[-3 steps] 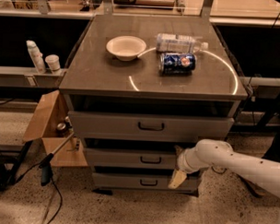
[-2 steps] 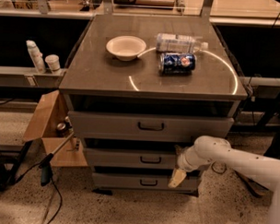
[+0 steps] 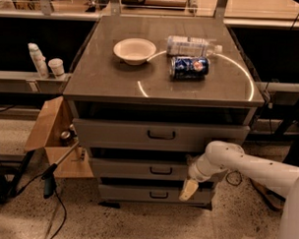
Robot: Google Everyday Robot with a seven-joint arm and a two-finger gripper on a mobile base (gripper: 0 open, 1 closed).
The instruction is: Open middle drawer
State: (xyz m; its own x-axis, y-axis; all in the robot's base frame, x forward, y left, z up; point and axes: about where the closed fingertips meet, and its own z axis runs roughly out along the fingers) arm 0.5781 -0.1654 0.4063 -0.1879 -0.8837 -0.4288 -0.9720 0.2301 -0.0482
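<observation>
Since the small dark bar handle (image 3: 161, 170) sits at the centre of the grey flat-fronted middle drawer (image 3: 120, 168), the second front down beneath the front edge of the grey-brown counter (image 3: 111, 90), the step in hand looks to be the reach to that handle, and the drawer appears shut. The robot's pale two-finger gripper (image 3: 189, 189) hangs below the counter's front right corner, near the right end of the middle front and dipping toward the shorter bottom drawer (image 3: 132, 193). It is low and to the right of the handle and grasps nothing. It is open. To do this well, the gripper should probably rise and shift left toward the centre of the front edge, square up to the bar, close around it and pull straight out. It should stay clear of the taller top drawer (image 3: 114, 134) and its bigger handle. The white jointed arm (image 3: 256, 167) comes in from the right, bends at a rounded wrist (image 3: 218, 156) and angles the gripper down and to the left.
</observation>
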